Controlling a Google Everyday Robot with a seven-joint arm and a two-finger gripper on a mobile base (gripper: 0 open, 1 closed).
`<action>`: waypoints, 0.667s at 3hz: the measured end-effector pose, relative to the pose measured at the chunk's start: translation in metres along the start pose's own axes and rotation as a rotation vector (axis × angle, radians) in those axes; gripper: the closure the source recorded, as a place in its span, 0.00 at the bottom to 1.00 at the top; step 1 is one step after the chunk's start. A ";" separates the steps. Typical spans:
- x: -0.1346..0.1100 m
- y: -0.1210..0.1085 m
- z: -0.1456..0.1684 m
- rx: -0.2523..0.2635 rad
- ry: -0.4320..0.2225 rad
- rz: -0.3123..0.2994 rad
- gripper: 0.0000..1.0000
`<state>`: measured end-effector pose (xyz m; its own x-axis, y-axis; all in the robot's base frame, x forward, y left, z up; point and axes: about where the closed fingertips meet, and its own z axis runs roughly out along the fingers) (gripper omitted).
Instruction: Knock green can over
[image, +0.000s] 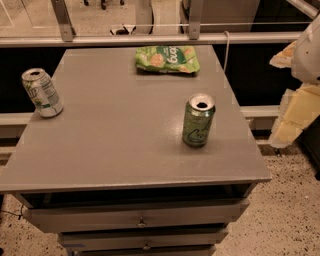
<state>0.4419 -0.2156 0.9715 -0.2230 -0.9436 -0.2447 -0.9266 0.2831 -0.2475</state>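
Note:
The green can (198, 120) stands upright on the right half of the grey table (120, 135), with mottled green sides, pale cursive lettering and an open silver top. My gripper (294, 112) shows as pale yellow and white parts at the right edge of the camera view. It is off the table's right side, level with the can and well apart from it.
A white-and-silver can with green accents (42, 92) stands tilted at the table's left edge. A flat green snack bag (167, 59) lies at the far middle. A rail (150, 40) runs behind the table. Drawers (140, 220) sit below the front edge.

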 end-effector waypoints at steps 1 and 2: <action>-0.002 -0.007 0.024 -0.020 -0.089 0.026 0.00; -0.016 -0.014 0.052 -0.047 -0.211 0.046 0.00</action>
<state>0.4743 -0.1958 0.9301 -0.2013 -0.8717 -0.4469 -0.9310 0.3120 -0.1893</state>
